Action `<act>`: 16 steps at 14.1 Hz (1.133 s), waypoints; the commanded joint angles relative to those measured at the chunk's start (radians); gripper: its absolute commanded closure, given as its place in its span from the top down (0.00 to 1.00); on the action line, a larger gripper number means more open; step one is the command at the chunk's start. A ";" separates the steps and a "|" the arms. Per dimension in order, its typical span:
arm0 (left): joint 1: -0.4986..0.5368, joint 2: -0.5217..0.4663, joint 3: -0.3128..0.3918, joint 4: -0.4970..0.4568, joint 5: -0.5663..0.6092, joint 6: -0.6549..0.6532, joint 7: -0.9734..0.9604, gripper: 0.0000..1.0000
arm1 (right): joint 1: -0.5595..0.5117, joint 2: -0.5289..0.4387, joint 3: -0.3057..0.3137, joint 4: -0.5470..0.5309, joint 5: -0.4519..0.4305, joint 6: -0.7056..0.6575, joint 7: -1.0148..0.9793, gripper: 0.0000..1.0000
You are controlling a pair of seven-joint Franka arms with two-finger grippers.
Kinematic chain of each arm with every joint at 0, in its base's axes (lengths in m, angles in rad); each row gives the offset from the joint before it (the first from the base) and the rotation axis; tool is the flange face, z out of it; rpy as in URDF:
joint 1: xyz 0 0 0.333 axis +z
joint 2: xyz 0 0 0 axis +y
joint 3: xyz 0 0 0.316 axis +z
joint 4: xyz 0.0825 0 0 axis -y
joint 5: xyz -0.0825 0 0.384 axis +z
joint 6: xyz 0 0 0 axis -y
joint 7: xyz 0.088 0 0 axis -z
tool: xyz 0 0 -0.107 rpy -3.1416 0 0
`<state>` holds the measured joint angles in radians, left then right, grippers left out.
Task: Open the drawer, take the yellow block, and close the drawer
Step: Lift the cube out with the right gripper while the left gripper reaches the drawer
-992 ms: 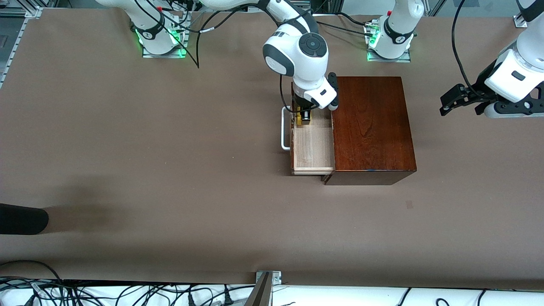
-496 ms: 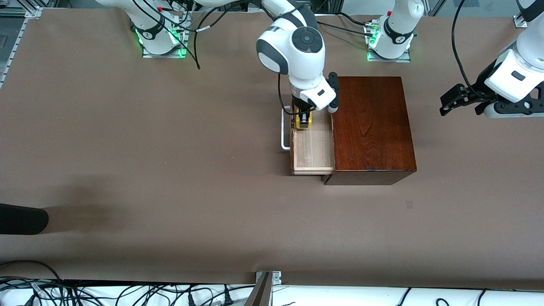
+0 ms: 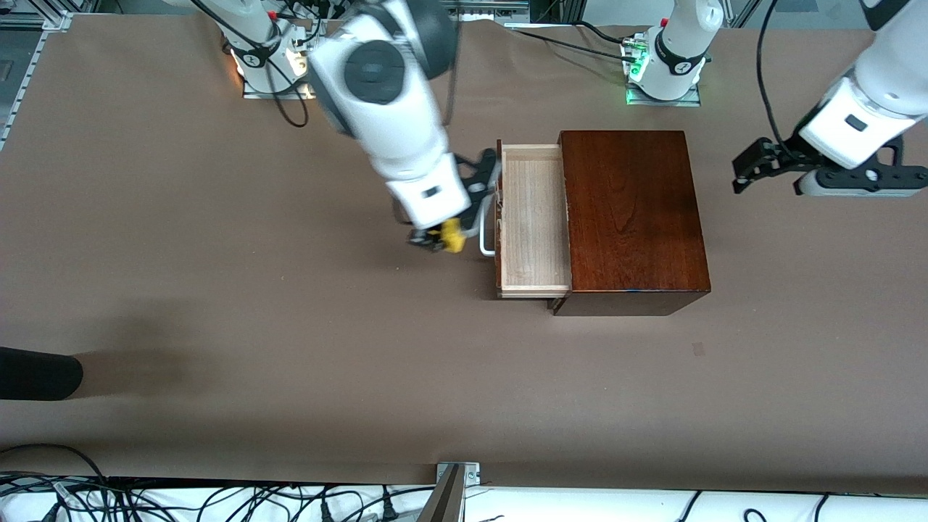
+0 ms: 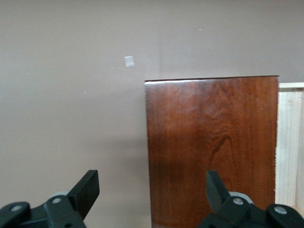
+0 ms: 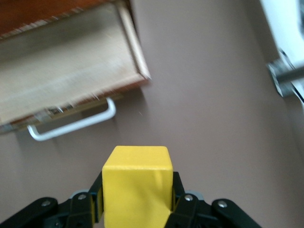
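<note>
The drawer (image 3: 533, 217) stands pulled out of the dark reddish-brown wooden box (image 3: 631, 217), its pale inside bare and its white loop handle (image 3: 487, 243) facing the right arm's end of the table. My right gripper (image 3: 438, 239) is shut on the yellow block (image 3: 451, 235), up in the air over the table just beside the handle. In the right wrist view the block (image 5: 137, 185) sits clamped between the fingers (image 5: 178, 190), with the drawer (image 5: 66, 90) and handle (image 5: 76, 126) past it. My left gripper (image 3: 754, 165) waits open in the air past the box, toward the left arm's end; its fingers (image 4: 88, 187) stand wide apart over the bare table.
A black object (image 3: 36, 373) juts in at the table edge toward the right arm's end. A small square mark (image 3: 698, 349) lies on the table nearer the camera than the box. Cables run along the near edge (image 3: 217, 500).
My right gripper has lifted the yellow block out of the drawer and carried it past the handle, toward the right arm's end. The left gripper has shifted slightly.
</note>
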<state>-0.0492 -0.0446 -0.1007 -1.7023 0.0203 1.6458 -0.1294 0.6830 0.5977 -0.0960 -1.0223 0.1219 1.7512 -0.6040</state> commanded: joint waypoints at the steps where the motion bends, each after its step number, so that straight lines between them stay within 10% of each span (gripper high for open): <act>1: -0.003 -0.006 -0.030 0.022 -0.032 -0.039 0.017 1.00 | -0.115 -0.048 0.013 -0.015 0.025 -0.102 -0.006 0.00; 8: -0.008 0.072 -0.195 0.021 -0.143 -0.147 0.063 1.00 | -0.302 -0.262 -0.002 -0.401 0.051 -0.024 0.143 0.00; 16: -0.180 0.302 -0.272 0.137 -0.151 0.103 0.551 1.00 | -0.413 -0.332 0.004 -0.996 -0.100 0.512 0.407 0.00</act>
<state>-0.1389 0.1883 -0.3653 -1.6769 -0.1127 1.7491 0.3847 0.2954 0.3420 -0.1111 -1.8523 0.0809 2.1514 -0.2604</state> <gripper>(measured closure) 0.000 0.449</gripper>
